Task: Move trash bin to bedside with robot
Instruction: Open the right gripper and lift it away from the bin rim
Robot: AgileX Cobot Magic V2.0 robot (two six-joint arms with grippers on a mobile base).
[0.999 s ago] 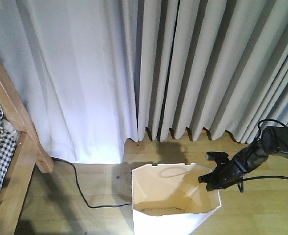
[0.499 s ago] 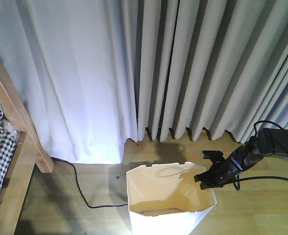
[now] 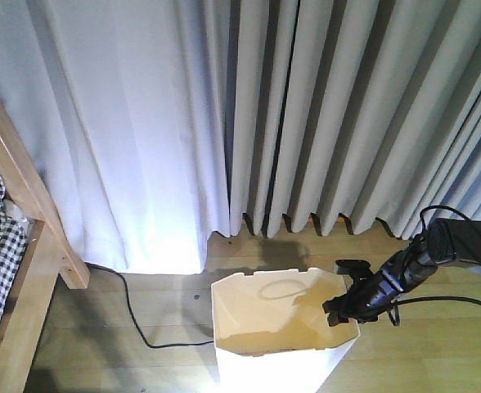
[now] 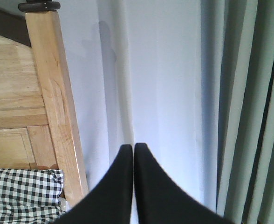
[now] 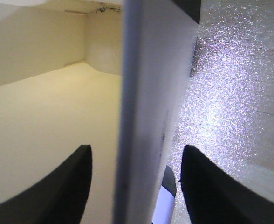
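The thin-walled white trash bin (image 3: 277, 323), cream inside, has an angular rim. The right gripper (image 3: 343, 304) straddles that rim's right wall, fingers spread on either side. Over by the bed (image 4: 44, 116), the left gripper (image 4: 130, 151) is pinched empty.

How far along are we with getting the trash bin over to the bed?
Done: the right end effector straddles the trash bin wall, one finger inside and one outside, not visibly clamped. In hand: releasing that rim hold. Left: the bin stands below the curtain, with bare floor and a black cable between it and the bed frame.
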